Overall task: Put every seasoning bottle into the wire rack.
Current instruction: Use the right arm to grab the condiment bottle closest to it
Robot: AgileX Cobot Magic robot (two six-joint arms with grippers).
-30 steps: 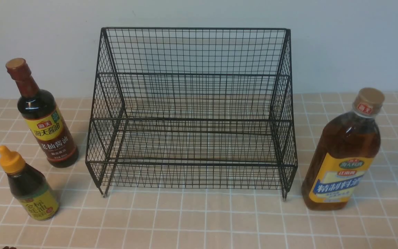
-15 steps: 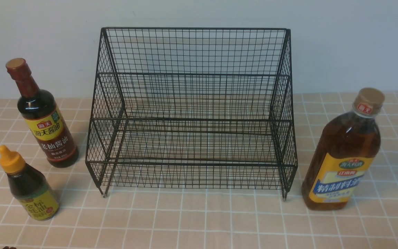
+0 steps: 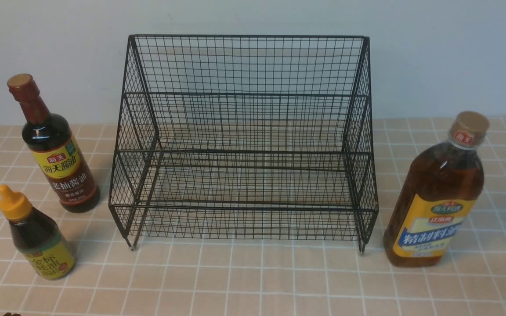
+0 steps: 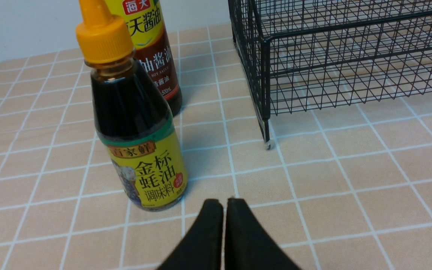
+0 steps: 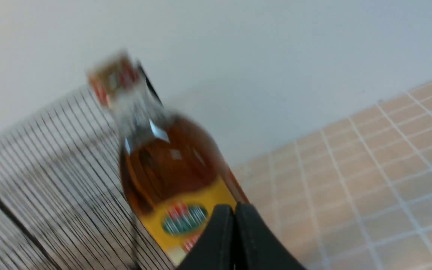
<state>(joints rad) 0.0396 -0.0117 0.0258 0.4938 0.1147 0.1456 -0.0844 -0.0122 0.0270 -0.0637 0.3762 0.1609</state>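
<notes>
— Bottles, how many?
— Three, all upright on the worktop (image 3: pixel 257 281), none in the one wire rack (image 3: pixel 244 131): the tall soy bottle (image 3: pixel 55 149) and the small yellow-capped bottle (image 3: pixel 37 241) to its left, the amber bottle (image 3: pixel 433 193) to its right.
— And the jaws?
— Only the wrist views show them plainly. The left gripper (image 4: pixel 223 202) sits near the small yellow-capped bottle, jaws pressed together, holding nothing. The right wrist view is blurred. There the right gripper (image 5: pixel 234 208) is before the amber bottle, jaws likewise closed, empty.
</notes>
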